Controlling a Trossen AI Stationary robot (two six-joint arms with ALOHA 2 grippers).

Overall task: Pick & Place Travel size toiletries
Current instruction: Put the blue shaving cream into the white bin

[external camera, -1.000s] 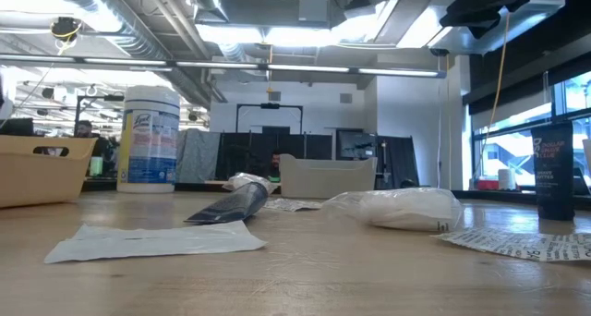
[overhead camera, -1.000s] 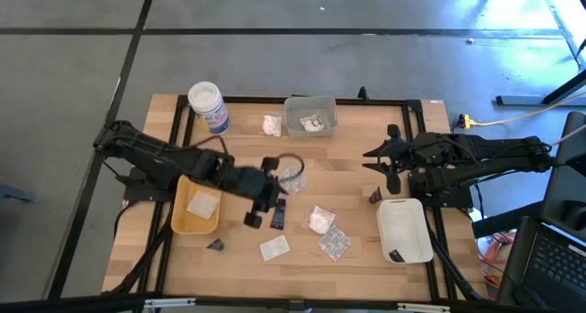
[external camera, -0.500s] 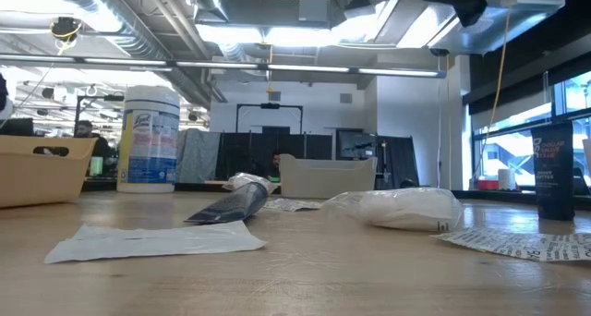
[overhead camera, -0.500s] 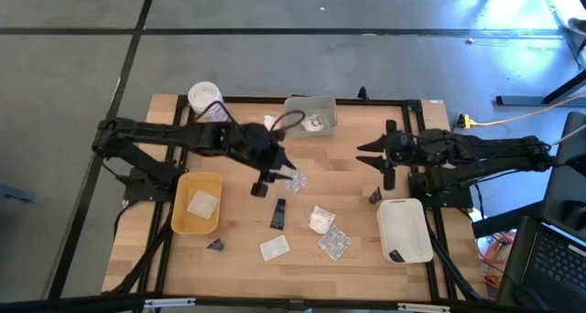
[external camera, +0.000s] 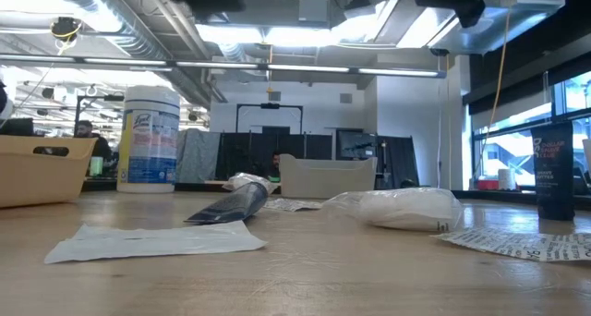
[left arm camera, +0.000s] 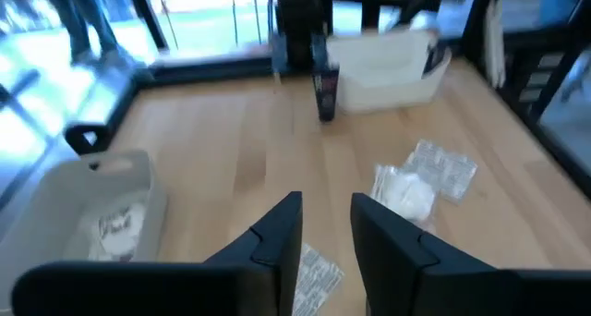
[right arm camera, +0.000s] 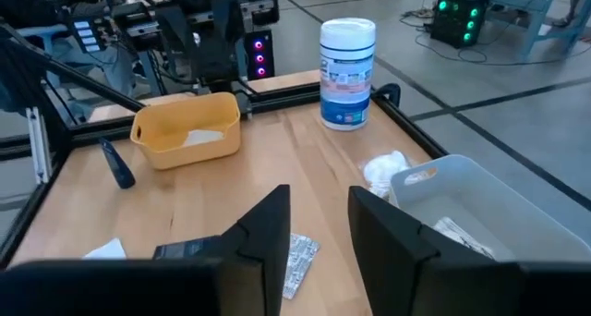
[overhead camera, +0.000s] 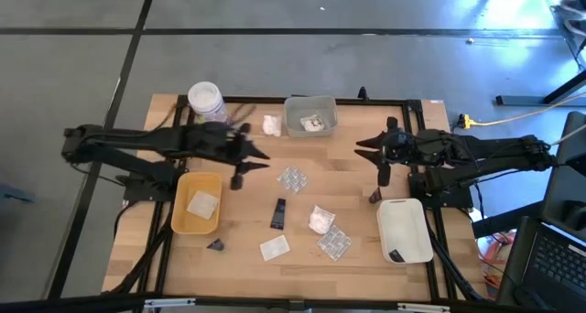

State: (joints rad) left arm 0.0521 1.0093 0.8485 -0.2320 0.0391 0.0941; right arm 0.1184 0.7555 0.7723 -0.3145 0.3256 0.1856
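The toiletries lie spread on the wooden table. In the high view I see a clear blister pack point(overhead camera: 293, 178), a dark tube point(overhead camera: 278, 212), a white lumpy packet point(overhead camera: 320, 219), a second blister pack point(overhead camera: 334, 243), a flat white sachet point(overhead camera: 274, 248), a dark wedge point(overhead camera: 215, 244), and another lumpy packet point(overhead camera: 271, 124) by the clear tray. My left gripper point(overhead camera: 245, 167) point(left arm camera: 325, 205) hangs open and empty above the table, between the yellow tray and the first blister pack. My right gripper point(overhead camera: 372, 157) point(right arm camera: 319, 200) hangs open and empty over the table's right part, beside an upright dark wedge point(overhead camera: 374, 196).
A yellow tray point(overhead camera: 183, 223) holds a white sachet. A clear tray point(overhead camera: 288, 121) at the far edge holds a packet. A white tray point(overhead camera: 407, 212) on the right holds a dark wedge point(overhead camera: 394, 255). A big white jar point(overhead camera: 207, 102) stands at the far left. Black frame rails edge the table.
My left gripper has swung from above the dark tube toward the far edge and then toward the table's left, ending near the yellow tray's far corner. The tube and the blister pack lie where they were.
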